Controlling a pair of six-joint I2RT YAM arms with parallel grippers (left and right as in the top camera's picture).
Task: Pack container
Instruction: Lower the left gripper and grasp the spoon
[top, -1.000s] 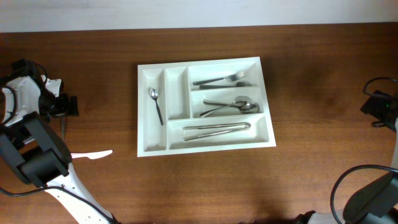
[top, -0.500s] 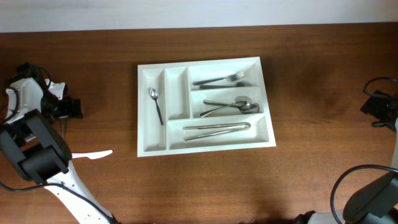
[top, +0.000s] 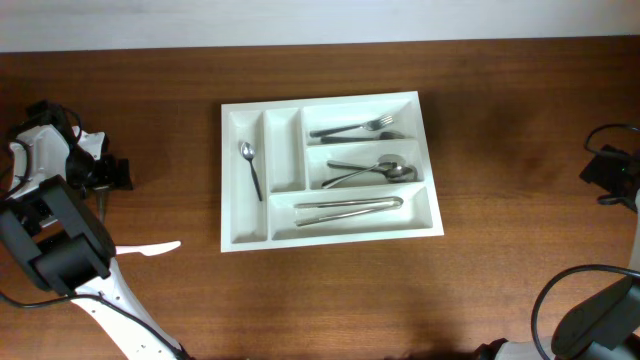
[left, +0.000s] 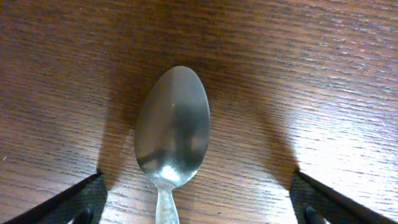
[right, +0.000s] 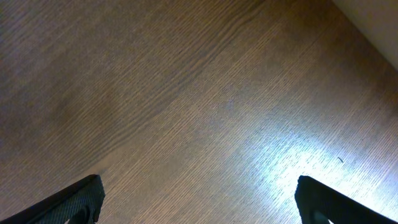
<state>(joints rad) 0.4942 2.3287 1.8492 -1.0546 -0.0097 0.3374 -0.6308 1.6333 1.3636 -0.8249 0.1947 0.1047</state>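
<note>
The white cutlery tray (top: 226, 200) lies in the middle of the table. It holds a small spoon (top: 250, 166) in a narrow compartment, forks (top: 352, 128), spoons (top: 376, 170) and tongs (top: 348, 208) in the long ones. My left gripper (top: 106, 174) is at the far left, well away from the tray. In the left wrist view it is open (left: 199, 208), low over a metal spoon (left: 173, 130) that lies on the wood between its fingers, bowl pointing away. My right gripper (top: 610, 172) is at the far right, open (right: 199, 199) and empty over bare wood.
A white plastic utensil (top: 150, 248) lies on the table left of the tray, below my left gripper. The table's far edge meets a white wall (top: 320, 20). Cables run by the right arm (top: 600, 275).
My left gripper shifted slightly to the right a second ago and has been still since. The tray, its contents and the right arm have not moved.
</note>
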